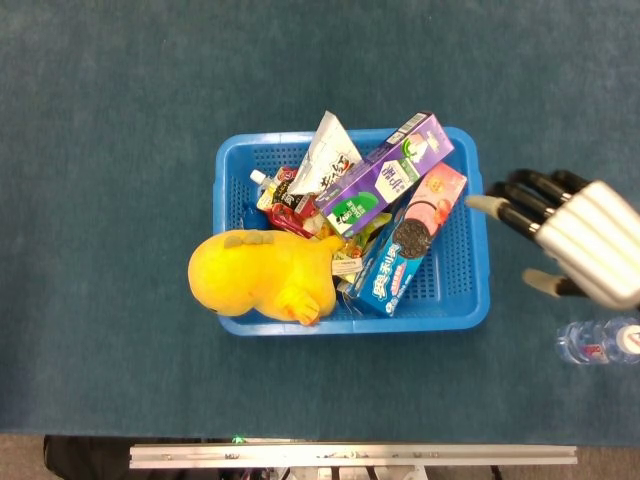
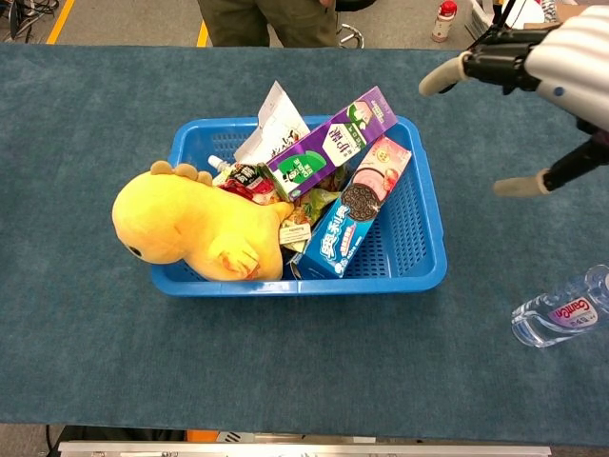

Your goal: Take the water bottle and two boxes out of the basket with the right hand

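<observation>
Right hand (image 1: 575, 240) hovers empty, fingers spread, just right of the blue basket (image 1: 468, 300). One water bottle (image 1: 597, 342) stands on the table outside; two boxes, purple box (image 1: 384, 172) and Oreo box (image 1: 410, 240), remain inside with one yellow plush (image 1: 262, 276). Chest view alone shows a person's legs (image 2: 271, 19) behind the table.

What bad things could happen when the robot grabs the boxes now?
The purple box leans on the cookie box, so pulling one may tip or drag the other. The open robot hand might bump the basket rim. The water bottle stands upright beside the basket and could tip over if nudged.
</observation>
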